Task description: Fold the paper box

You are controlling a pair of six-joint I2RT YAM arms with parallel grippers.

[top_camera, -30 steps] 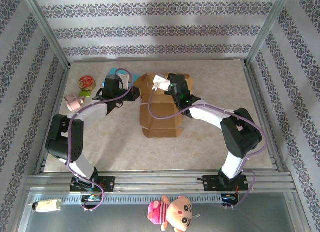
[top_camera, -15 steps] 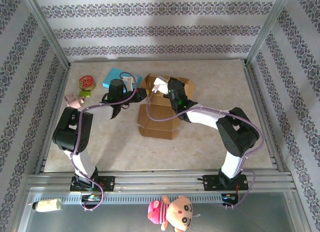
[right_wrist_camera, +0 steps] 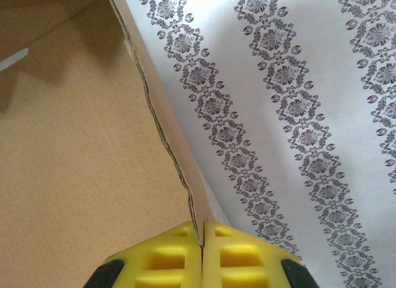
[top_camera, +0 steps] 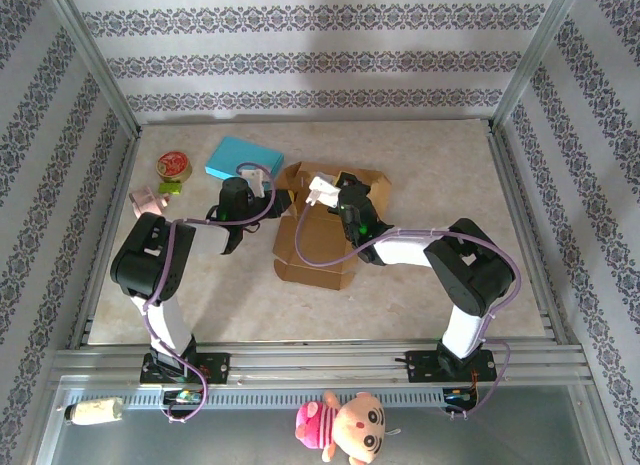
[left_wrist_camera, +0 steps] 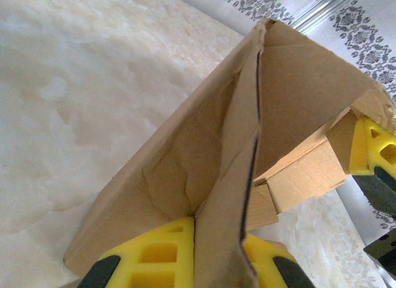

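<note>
1. Beige marble-look table (top_camera: 430, 285), patterned wallpaper (top_camera: 300, 65) all round.
2. The paper box (top_camera: 315, 250) sits mid-table, long axis six-to-twelve o'clock, raised flaps at twelve.
3. The left gripper (left_wrist_camera: 216, 254) clamps a flap; the right gripper (right_wrist_camera: 202, 251) pinches a panel edge.

robot test cell — aluminium frame (top_camera: 320, 361), wallpapered panels (top_camera: 310, 55), marble-look tabletop (top_camera: 430, 165)

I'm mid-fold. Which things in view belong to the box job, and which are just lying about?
In the job:
- paper box
- left gripper, shut on a box panel
- right gripper, shut on a box edge

Lying about:
- blue flat box
- red tin
- small green item
- pink object
- plush toy, below the arm bases
</note>
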